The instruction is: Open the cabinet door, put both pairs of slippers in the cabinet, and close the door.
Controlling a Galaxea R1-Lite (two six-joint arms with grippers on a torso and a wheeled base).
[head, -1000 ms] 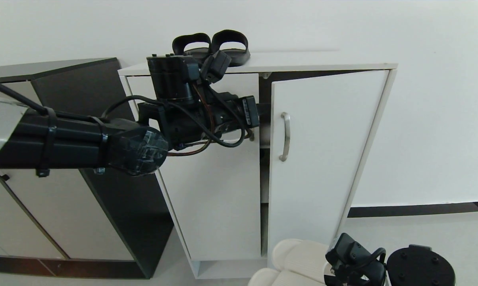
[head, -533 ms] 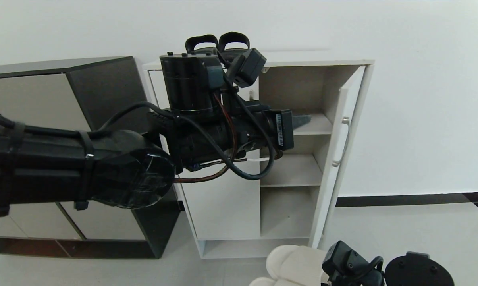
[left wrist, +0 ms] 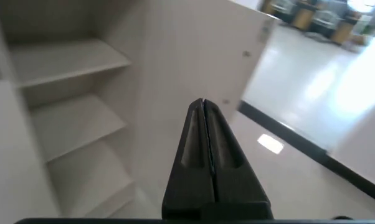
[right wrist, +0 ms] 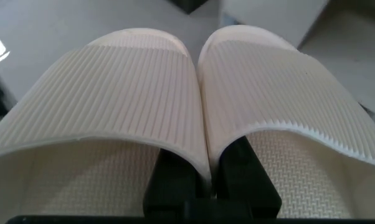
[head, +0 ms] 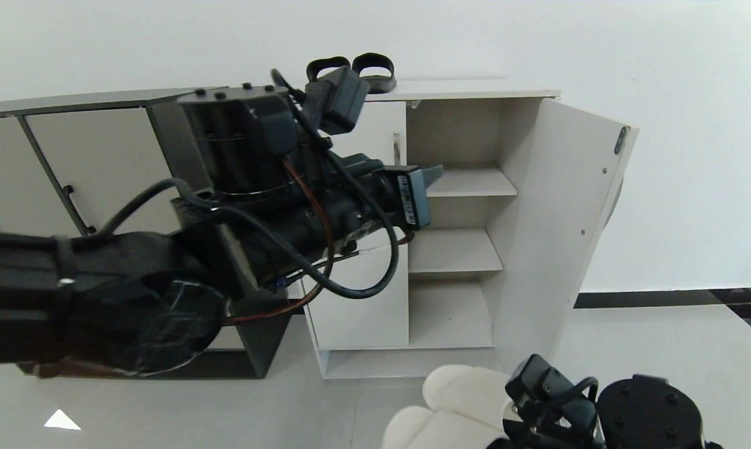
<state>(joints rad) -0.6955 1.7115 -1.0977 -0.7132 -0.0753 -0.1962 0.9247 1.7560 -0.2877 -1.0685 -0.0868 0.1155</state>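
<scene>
The white cabinet (head: 463,95) stands against the wall with its right door (head: 556,237) swung wide open, baring three shelves (head: 453,249). A black pair of slippers (head: 352,67) rests on the cabinet top. My left gripper (head: 435,173) hangs shut and holding nothing in front of the upper shelf, its fingers (left wrist: 203,124) pressed together, with the open door (left wrist: 194,56) beyond them. Low in front of the cabinet, my right gripper (right wrist: 206,177) is shut on the cream pair of slippers (right wrist: 194,93), held side by side by their inner edges; that cream pair (head: 450,405) hangs just above the floor.
The cabinet's left door (head: 350,299) is closed, with its handle (head: 396,148) beside the opening. A dark sideboard (head: 101,156) with pale doors adjoins the cabinet on the left. Bare floor (head: 662,337) lies to the right of the open door.
The right door went from slightly ajar to wide open. My left gripper drew back from the door towards the left. The head view also shifted, leaving the cabinet farther off.
</scene>
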